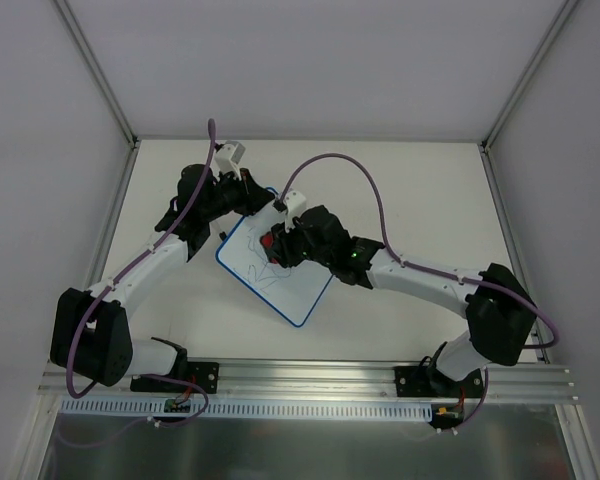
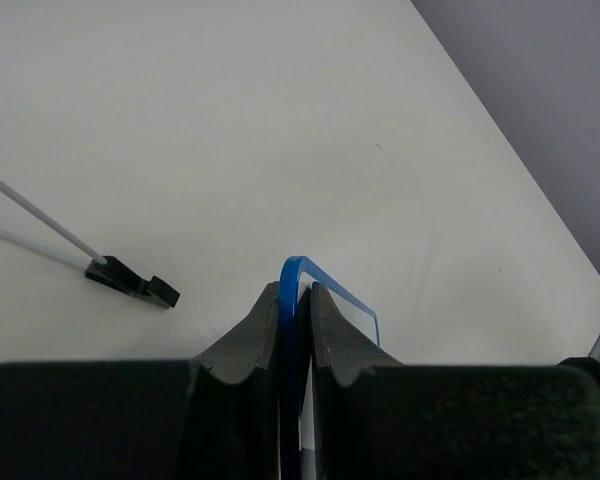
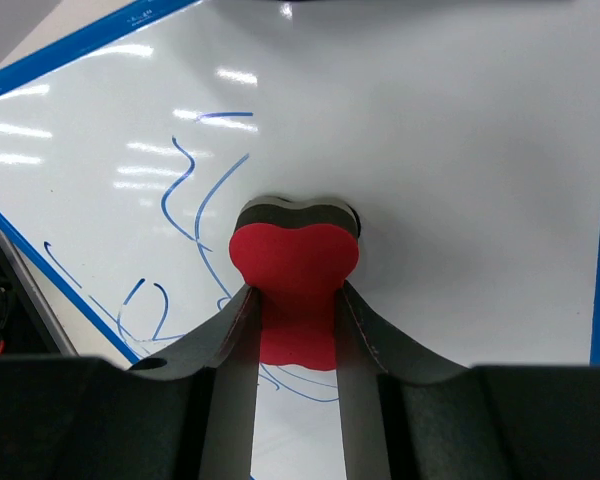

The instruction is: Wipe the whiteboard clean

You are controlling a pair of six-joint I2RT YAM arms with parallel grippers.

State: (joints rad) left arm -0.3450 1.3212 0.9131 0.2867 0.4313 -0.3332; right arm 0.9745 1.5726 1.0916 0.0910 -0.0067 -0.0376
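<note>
The whiteboard (image 1: 270, 275) lies tilted near the table's middle, white with a blue rim and blue scribbles on it. My left gripper (image 1: 252, 196) is shut on its far corner; the left wrist view shows the blue rim (image 2: 291, 290) pinched between the jaws. My right gripper (image 1: 280, 240) is shut on the red bone-shaped eraser (image 1: 271, 243) and presses it on the board. In the right wrist view the eraser (image 3: 295, 275) sits on the board (image 3: 460, 160) beside blue marker lines (image 3: 185, 190).
A black clip foot (image 2: 130, 280) with thin white wires lies on the table left of the left gripper. Metal frame posts and a rail border the table. Purple cables loop over both arms.
</note>
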